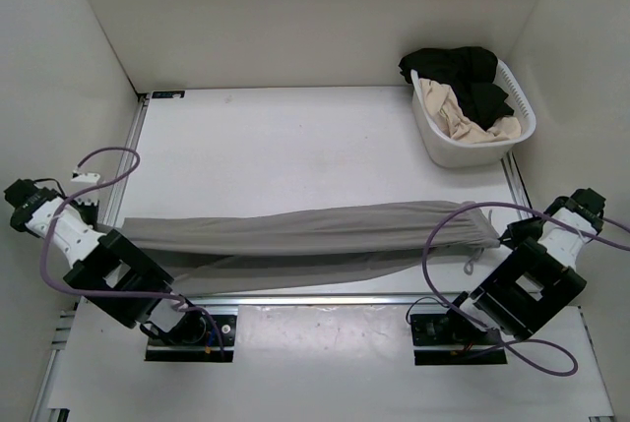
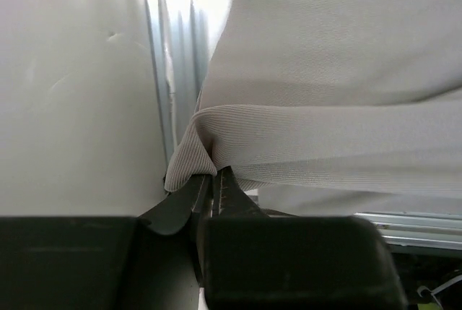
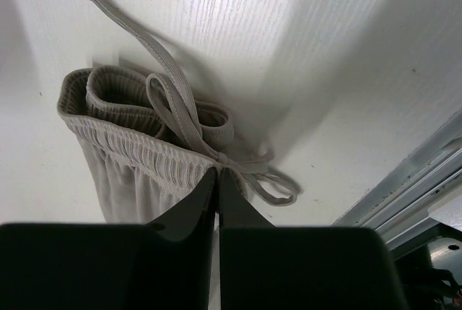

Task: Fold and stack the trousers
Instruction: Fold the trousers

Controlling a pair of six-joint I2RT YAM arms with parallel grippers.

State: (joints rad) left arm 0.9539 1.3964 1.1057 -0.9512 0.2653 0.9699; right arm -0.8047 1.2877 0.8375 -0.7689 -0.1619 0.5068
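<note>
- Across the near edge of the table [image 1: 295, 137], seen from above, the trousers [image 1: 305, 233] stretch lengthwise between both arms.
- At the left wrist, the left gripper [image 2: 214, 180] pinches a fold of their fabric.
- At the right wrist, the right gripper [image 3: 217, 180] clamps the waistband [image 3: 123, 140] beside the drawstring [image 3: 173, 100].

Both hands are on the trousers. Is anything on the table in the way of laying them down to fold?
Nothing visible is. The long grey-taupe fabric trousers are stretched between the left hand and the right hand; the white plastic laundry basket sits apart in the far right corner.
</note>
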